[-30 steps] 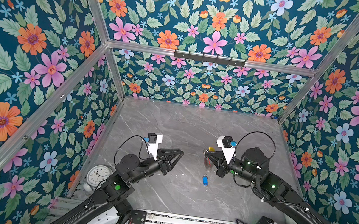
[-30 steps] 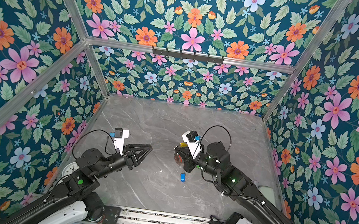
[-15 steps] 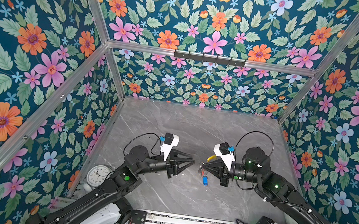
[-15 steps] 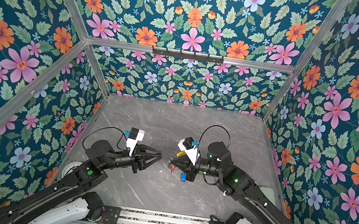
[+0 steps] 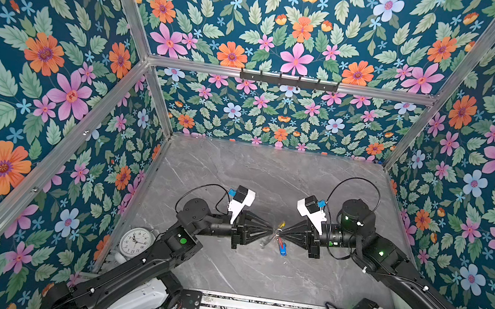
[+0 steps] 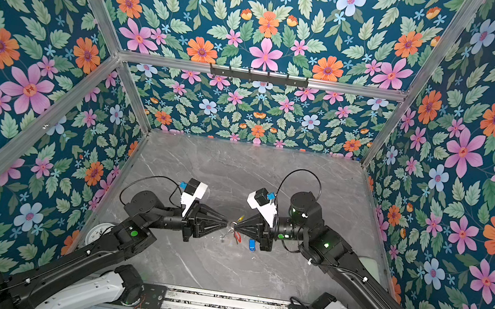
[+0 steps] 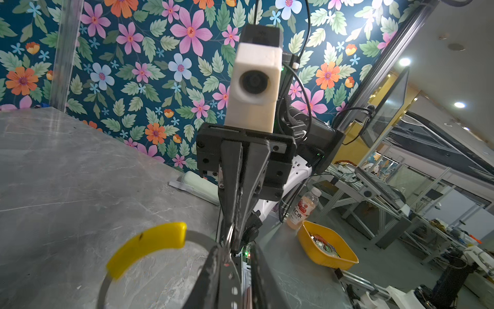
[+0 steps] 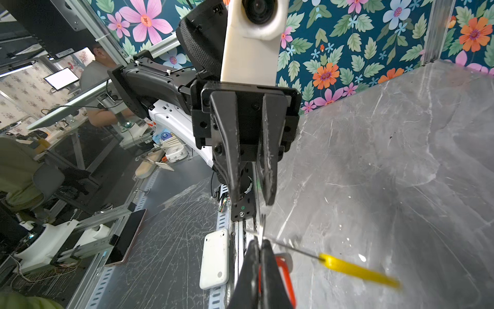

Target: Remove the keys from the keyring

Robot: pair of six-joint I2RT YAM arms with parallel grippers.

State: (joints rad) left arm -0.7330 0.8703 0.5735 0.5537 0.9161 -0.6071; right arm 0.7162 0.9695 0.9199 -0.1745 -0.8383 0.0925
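Gripping, right pincer (image 5: pixel 281 233): I have it pressed together on the thin wire of the keyring (image 8: pixel 296 250), held up off the table.
Left pincer (image 5: pixel 271 230): nose to nose with the right one, coming in from 9 o'clock. Its jaws stand a narrow gap apart, with nothing between them that I can see.
Keyring: hanging at the meeting tips, its yellow sleeve (image 7: pixel 149 243) poking out toward 1 o'clock in both top views.
Red-tagged key (image 8: pixel 287 270): dangling just beside the right pincer's tips, and on the ring as far as I can judge.
Blue-tagged key (image 5: pixel 282 249): lying on the grey table (image 5: pixel 268 181) at 5 o'clock of the tips, apart from the ring.
Done: one key off, I reckon.
Left to do: two keys to free, the red one and a plain silver one.
Count: two pincers, one keyring, one yellow sleeve, three keys, and one alarm clock (image 5: pixel 135 241) away at 8 o'clock.
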